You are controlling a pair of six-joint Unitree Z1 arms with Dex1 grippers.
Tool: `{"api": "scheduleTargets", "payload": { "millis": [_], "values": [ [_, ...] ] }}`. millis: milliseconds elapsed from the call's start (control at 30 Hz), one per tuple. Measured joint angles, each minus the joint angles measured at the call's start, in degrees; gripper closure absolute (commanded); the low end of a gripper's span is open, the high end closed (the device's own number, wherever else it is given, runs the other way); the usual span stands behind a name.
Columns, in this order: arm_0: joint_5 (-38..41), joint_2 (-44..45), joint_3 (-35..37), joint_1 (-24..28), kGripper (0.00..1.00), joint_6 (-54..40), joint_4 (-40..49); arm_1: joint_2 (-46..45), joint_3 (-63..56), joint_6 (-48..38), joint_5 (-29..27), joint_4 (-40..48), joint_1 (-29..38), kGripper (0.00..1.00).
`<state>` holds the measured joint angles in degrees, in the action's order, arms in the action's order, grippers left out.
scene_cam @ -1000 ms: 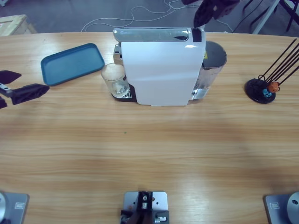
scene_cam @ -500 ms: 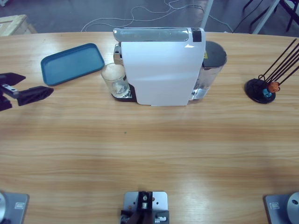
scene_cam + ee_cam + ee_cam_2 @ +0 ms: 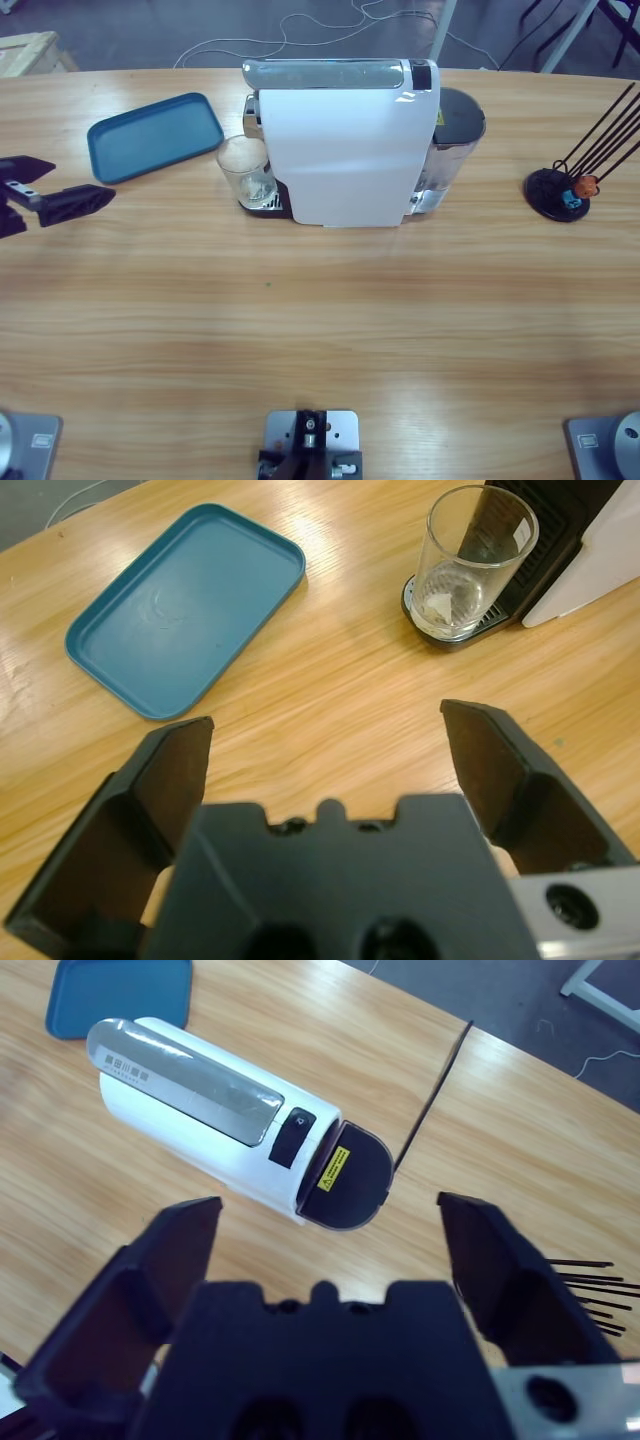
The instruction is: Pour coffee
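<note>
Glass sits under the coffee machine spout; our left end effector, jaws apart, risks tipping it if approach runs off-centre.

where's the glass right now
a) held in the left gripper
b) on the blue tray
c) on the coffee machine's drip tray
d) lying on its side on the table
c: the glass stands upright on the drip tray of the coffee machine, apart from the blue tray; the left gripper is open and holds nothing.

Empty clear glass under white coffee machine
</note>
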<state>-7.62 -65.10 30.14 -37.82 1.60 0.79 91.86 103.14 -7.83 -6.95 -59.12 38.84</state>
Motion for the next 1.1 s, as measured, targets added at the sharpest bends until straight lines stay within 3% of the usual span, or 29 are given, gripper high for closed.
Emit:
{"api": "scheduleTargets", "payload": {
  "millis": [300,500,800,1100],
  "values": [
    [0.0,0.0,-0.3,0.0,0.009,0.0,-1.3,-0.4,-2.0,0.0,2.4,0.4,0.0,0.0],
    [0.0,0.1,-2.0,0.0,0.009,0.0,-4.0,-16.8,-27.6,0.0,0.4,18.1,0.1,0.0],
    [3.2,2.7,-3.8,0.0,0.009,-0.2,-6.2,-33.2,-67.1,0.0,7.4,53.2,0.1,0.0],
    [5.9,7.2,-6.8,0.0,0.009,-0.5,-6.6,-38.1,-77.0,0.0,8.2,59.0,0.1,0.0]
  ]
}}
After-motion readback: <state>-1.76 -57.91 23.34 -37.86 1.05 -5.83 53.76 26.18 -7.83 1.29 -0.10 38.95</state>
